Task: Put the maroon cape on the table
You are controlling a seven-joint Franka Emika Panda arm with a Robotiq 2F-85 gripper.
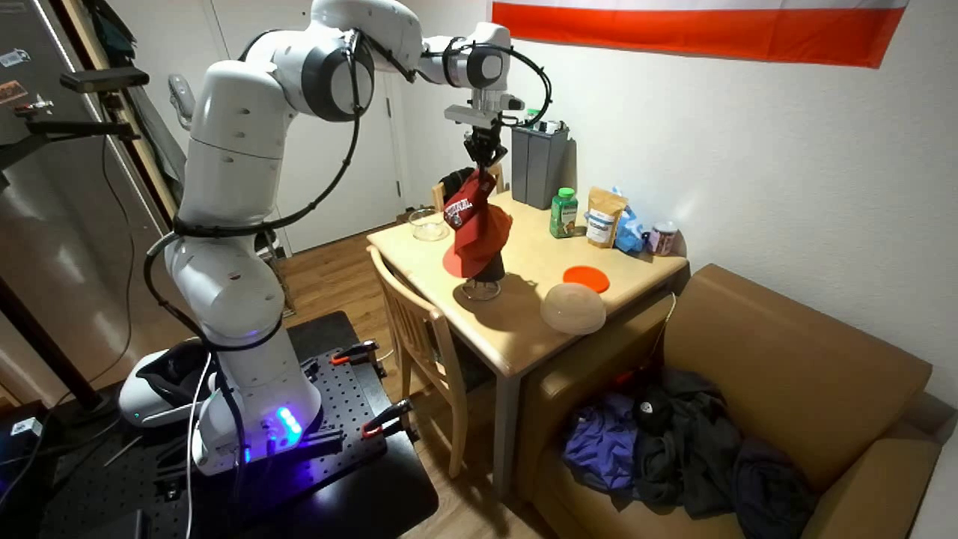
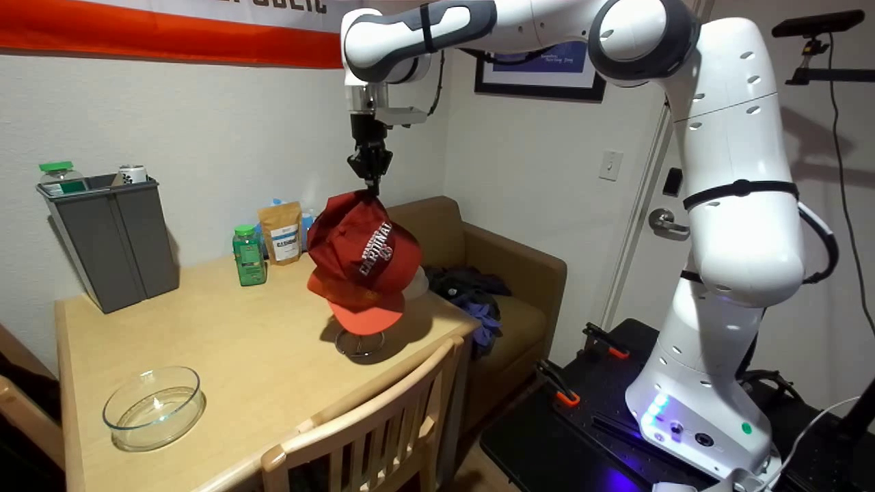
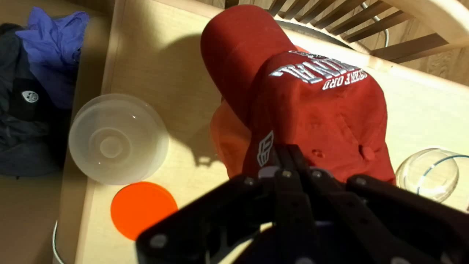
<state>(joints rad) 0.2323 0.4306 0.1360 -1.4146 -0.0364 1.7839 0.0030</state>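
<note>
The maroon cap (image 1: 465,209) with white lettering shows in both exterior views, also here (image 2: 366,239), and in the wrist view (image 3: 326,110). My gripper (image 3: 291,154) points down with its fingers closed on the cap's edge. It also shows in the exterior views (image 1: 483,168) (image 2: 372,186). The cap hangs tilted from the fingertips, brim low. A lighter orange-red cap (image 2: 369,316) sits behind and below it on a wire-footed stand (image 1: 481,290). Whether the two caps touch cannot be told. The wooden table (image 2: 253,342) is under the stand.
A glass bowl (image 2: 154,410), a grey bin (image 2: 119,239), a green jar (image 2: 249,256) and a brown pouch (image 2: 280,232) stand on the table. An orange lid (image 3: 143,209) and an upturned translucent bowl (image 3: 118,139) lie near one edge. A chair (image 1: 419,322) and a sofa (image 1: 778,359) adjoin.
</note>
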